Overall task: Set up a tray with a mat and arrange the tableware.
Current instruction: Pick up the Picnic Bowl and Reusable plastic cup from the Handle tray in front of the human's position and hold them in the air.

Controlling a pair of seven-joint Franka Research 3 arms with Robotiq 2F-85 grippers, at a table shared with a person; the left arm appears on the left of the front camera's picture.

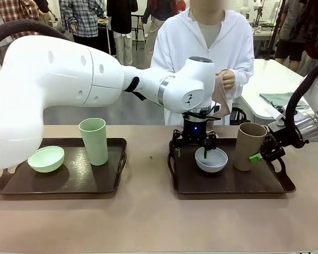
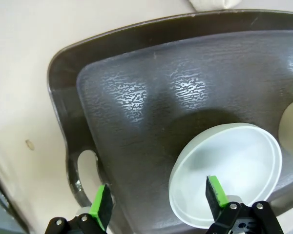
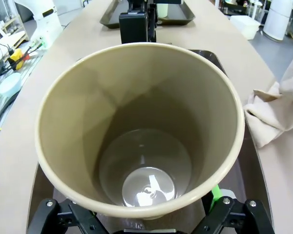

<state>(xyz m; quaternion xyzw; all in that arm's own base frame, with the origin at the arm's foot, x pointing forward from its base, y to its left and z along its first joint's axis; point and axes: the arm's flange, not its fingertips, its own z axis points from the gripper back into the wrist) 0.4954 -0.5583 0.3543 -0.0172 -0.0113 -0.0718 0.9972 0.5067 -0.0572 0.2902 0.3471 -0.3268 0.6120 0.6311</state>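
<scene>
Both grippers work over the right-hand tray (image 1: 286,186), which carries a dark mat (image 2: 151,97). The other tray (image 1: 0,189) lies well clear of all fingers. The tan tumbler (image 3: 136,131) stands between the widely spread fingers of the right gripper (image 3: 147,217) (whether the pads touch its wall, I cannot tell). The pale green tumbler (image 1: 94,141) stands on the far tray beside the mint bowl (image 1: 46,159). The greyish white bowl (image 2: 229,170) lies under the left gripper (image 2: 158,200), whose parted fingers straddle its rim, one over the hollow and one outside.
</scene>
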